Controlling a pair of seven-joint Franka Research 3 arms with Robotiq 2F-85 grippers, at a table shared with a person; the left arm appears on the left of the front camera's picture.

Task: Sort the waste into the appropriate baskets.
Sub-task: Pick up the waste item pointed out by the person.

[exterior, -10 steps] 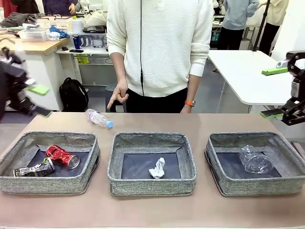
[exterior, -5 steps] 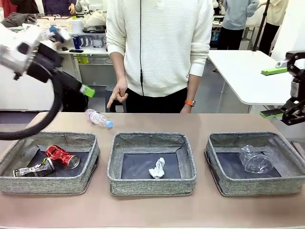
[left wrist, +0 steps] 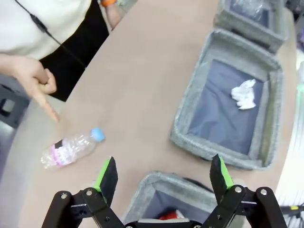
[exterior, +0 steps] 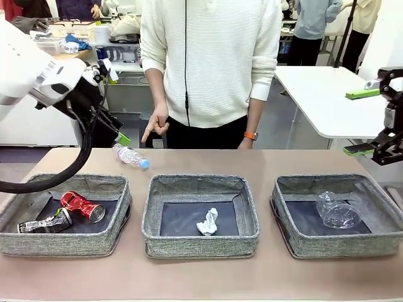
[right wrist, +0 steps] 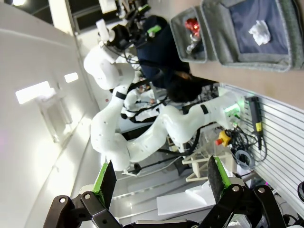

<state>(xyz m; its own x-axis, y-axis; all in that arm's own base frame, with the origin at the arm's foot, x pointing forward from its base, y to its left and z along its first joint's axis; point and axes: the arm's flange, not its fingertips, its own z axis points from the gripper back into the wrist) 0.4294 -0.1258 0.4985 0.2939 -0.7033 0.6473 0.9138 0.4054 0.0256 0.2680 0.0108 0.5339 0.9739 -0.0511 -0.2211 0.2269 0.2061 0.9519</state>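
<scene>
Grey woven baskets are being kept in a row on the worktop (exterior: 201,277): the left basket (exterior: 38,242) is holding the crushed red can (exterior: 82,206) and the dark blue-silver can (exterior: 45,223), the middle basket (exterior: 154,236) the crumpled white paper ball (exterior: 207,222), the right basket (exterior: 296,242) the clear plastic cup (exterior: 337,211). One item is being left unsorted: the clear bottle with blue cap (left wrist: 72,147), lying on the bare worktop behind the left basket, is being pointed at by the person's hand (left wrist: 29,78). Within the last second the left pincer (left wrist: 163,175) is being swung in from the side and down above the bottle, spread wide and empty. The right pincer (right wrist: 158,180) is being held spread and idle, well apart. A grasp on the bottle is judged next.
</scene>
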